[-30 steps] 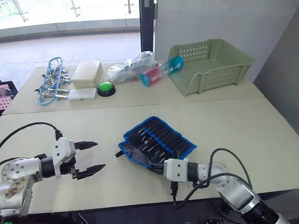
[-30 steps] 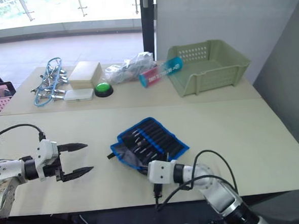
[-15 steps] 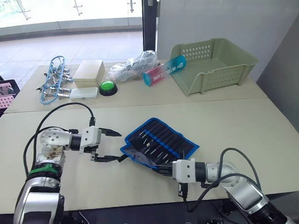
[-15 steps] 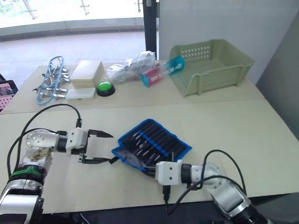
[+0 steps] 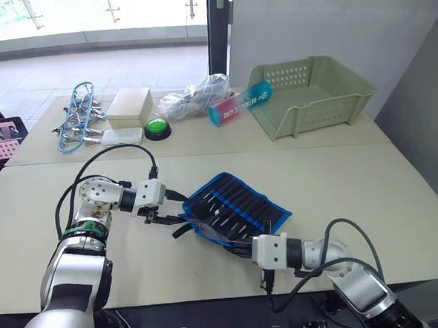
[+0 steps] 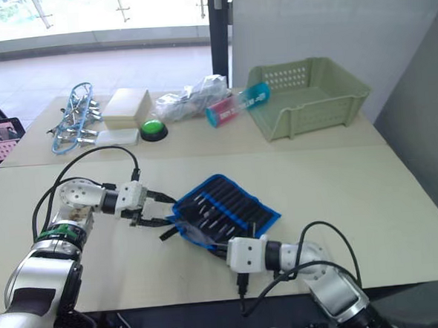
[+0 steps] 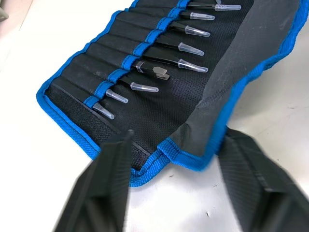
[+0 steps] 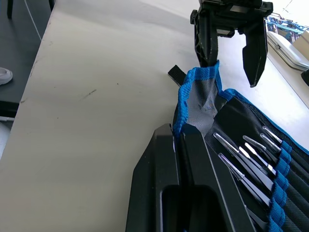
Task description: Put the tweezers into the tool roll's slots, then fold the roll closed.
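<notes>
Two grippers meet the tool roll [image 5: 235, 208]: left gripper [image 5: 170, 208] spread at its corner, right gripper [image 8: 179, 133] pinching its flap.

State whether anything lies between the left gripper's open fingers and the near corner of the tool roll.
Nothing visible does. The left gripper is open and straddles the blue-edged corner of the tool roll, with bare table beneath.

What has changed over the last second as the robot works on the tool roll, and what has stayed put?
The left claw swept in across the table from well off to the robot's left and now sits open astride the near left corner of the tool roll, not yet gripping it. The right claw stayed shut on the roll's near flap. The tweezers remain in their slots, and the roll still lies unfolded.
</notes>
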You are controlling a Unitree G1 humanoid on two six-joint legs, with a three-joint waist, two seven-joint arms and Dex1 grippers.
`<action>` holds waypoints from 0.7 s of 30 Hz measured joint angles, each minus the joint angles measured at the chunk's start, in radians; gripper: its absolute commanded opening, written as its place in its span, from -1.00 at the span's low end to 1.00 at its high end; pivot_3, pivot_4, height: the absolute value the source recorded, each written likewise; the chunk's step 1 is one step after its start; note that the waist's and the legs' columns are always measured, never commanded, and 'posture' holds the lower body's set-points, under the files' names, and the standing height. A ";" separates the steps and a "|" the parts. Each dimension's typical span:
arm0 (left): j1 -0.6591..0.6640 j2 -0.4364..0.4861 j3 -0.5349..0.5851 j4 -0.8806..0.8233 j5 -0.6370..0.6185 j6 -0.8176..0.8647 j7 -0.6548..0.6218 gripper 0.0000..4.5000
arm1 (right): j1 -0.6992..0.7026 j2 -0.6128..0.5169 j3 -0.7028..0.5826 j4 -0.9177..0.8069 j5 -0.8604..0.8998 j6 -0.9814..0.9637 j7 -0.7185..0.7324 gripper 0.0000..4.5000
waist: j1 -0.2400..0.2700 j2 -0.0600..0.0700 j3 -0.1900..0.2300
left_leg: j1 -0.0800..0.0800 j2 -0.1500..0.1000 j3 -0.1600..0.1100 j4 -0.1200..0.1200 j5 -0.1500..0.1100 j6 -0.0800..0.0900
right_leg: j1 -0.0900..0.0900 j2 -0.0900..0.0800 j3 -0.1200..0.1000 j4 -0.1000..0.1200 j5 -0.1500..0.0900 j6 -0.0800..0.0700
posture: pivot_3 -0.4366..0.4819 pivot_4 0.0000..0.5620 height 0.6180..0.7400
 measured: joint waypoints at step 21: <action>0.281 0.259 -0.254 -0.501 -0.285 0.250 0.004 -0.99 | -0.096 0.007 0.014 0.116 -0.160 -0.112 -0.040 -1.00 | -0.024 0.000 0.000 | 0.002 0.001 0.000 0.001 0.000 0.000 | 0.000 0.000 0.001 0.005 0.000 0.000 | -0.05 -0.47 0.61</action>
